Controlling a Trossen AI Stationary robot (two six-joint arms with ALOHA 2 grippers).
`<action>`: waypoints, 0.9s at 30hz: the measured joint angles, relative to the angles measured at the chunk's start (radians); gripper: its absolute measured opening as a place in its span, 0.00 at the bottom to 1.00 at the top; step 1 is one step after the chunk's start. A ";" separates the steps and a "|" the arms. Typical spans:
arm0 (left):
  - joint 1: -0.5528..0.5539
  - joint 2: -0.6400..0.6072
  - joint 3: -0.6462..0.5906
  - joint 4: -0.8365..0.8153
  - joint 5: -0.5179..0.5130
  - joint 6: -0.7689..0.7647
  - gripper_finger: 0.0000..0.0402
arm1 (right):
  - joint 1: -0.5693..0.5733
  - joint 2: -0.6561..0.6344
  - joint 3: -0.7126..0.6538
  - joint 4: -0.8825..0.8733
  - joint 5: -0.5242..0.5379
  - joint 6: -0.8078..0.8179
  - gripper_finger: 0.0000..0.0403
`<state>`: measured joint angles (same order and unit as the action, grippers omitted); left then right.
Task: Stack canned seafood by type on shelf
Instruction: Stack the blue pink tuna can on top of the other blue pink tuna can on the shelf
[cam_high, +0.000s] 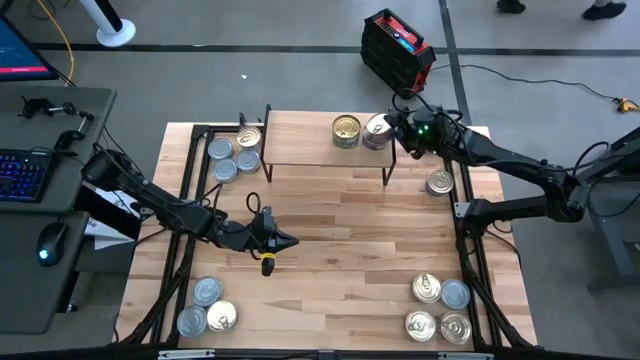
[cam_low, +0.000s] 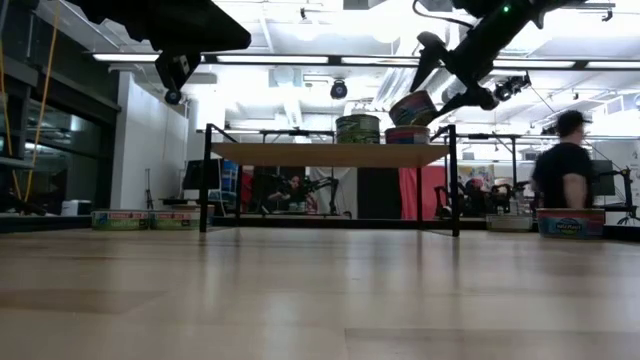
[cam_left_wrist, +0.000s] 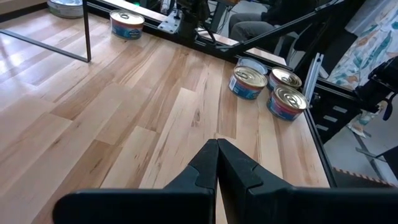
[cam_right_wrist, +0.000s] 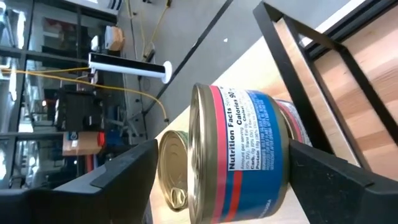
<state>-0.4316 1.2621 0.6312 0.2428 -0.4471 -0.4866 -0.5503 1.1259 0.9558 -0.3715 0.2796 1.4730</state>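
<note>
The shelf (cam_high: 300, 150) stands at the table's far middle. On it are a gold-lidded tin (cam_high: 346, 131) and, at its right end, a tin (cam_low: 407, 135) with a tilted blue-and-red tin (cam_low: 414, 108) leaning on top of it. My right gripper (cam_high: 392, 131) is open around the tilted tin (cam_right_wrist: 242, 155). One finger stands clear of its lid. My left gripper (cam_high: 290, 241) is shut and touches nothing, above the table's left middle. Other tins sit in groups on the table. My right gripper touches the tilted tin with one finger (cam_right_wrist: 329, 180), which lies against its bottom face (cam_right_wrist: 285, 155). It comes at the tin from the table's right side, slanting down. The other finger (cam_right_wrist: 127, 177) is a gap away from the lid. The tin's lower edge (cam_low: 400, 124) rests on the tin beneath.
Several tins (cam_high: 234, 156) sit left of the shelf. There are three (cam_high: 206, 308) at the near left corner, several (cam_high: 440, 308) at the near right corner, and one (cam_high: 439, 182) by the right edge. The black frame rails (cam_high: 465, 215) run along both table sides. A person (cam_low: 566, 165) stands beyond the table.
</note>
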 joint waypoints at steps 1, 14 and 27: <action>0.000 0.000 0.000 -0.001 0.000 0.000 0.00 | 0.000 0.001 0.004 -0.003 0.000 0.001 0.81; 0.000 0.000 0.000 -0.013 0.000 0.000 0.00 | 0.009 0.091 0.007 0.053 -0.077 0.098 0.81; -0.001 0.000 0.000 -0.020 0.025 -0.007 0.00 | -0.002 0.078 0.006 0.028 -0.094 0.090 0.81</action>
<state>-0.4328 1.2621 0.6312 0.2229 -0.4219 -0.4940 -0.5519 1.2039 0.9623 -0.3435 0.1858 1.5627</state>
